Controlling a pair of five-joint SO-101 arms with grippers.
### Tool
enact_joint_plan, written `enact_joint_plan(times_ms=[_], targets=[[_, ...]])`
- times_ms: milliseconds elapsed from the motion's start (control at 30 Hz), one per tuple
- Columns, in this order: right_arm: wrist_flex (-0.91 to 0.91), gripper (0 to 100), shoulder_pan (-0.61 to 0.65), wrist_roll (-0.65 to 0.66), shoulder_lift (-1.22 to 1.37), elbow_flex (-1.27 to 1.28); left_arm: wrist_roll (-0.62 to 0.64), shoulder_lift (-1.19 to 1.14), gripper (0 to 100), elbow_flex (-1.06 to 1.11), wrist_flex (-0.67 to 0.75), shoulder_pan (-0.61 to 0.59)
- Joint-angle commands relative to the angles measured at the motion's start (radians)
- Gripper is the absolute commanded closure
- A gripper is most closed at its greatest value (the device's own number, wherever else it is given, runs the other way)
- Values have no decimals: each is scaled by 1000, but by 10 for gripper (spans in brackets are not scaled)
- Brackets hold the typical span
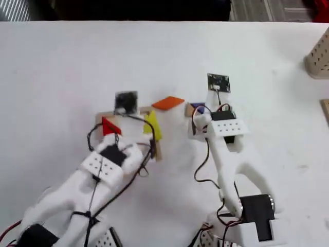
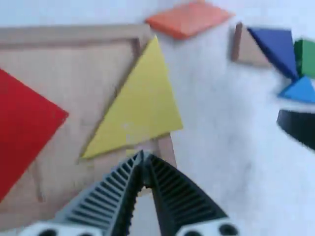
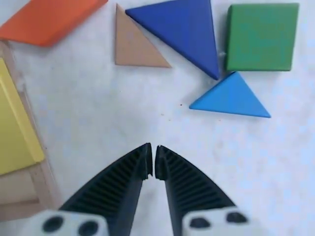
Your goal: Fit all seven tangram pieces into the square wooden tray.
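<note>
Yellow triangle (image 2: pixel 138 108) lies partly in the wooden tray (image 2: pixel 74 33) with one corner riding over the rim, not seated flat as far as I can judge. Red piece (image 2: pixel 24 128) lies inside. My left hand (image 2: pixel 142 160) is pinched closed and empty, tips just over the rim by the yellow corner. My right hand (image 3: pixel 151 157) is likewise closed and empty above the tabletop (image 3: pixel 98 108). Loose beyond it are an orange parallelogram (image 3: pixel 49 19), tan triangle (image 3: pixel 133 46), dark blue triangle (image 3: pixel 182 29), green square (image 3: pixel 261 37) and light blue triangle (image 3: pixel 231 98). Risks: a closed-tip nudge could tip yellow out or drag the tray. If it wedges crooked, it blocks the rest. The blue and green pieces crowd together, so grabbing one may scatter its neighbours.
</note>
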State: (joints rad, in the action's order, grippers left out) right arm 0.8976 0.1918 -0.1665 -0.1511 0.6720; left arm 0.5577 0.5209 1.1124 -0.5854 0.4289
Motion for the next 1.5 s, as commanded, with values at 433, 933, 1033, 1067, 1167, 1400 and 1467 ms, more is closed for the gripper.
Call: enact_joint_plan(times_ms=[433,933,1033,1067,1167,1400,1467], targets=[[-18,978,12,11,-24,0,-78,-222,928,-75,-31,-53],[-18,978,8,11,-24,0,-75,-351,976,-138,135,-148],[-18,978,8,11,-24,0,-80,-349,976,-141,167,-165],[-18,978,8,11,-24,0,-81,-351,976,-155,166,-171],[-18,978,10,11,-24,0,-83,-354,973,-199,163,-186],[-18,978,10,11,-24,0,-138,-357,973,-252,170,-162],[-18,978,10,11,-24,0,-138,-357,973,-247,170,-162]])
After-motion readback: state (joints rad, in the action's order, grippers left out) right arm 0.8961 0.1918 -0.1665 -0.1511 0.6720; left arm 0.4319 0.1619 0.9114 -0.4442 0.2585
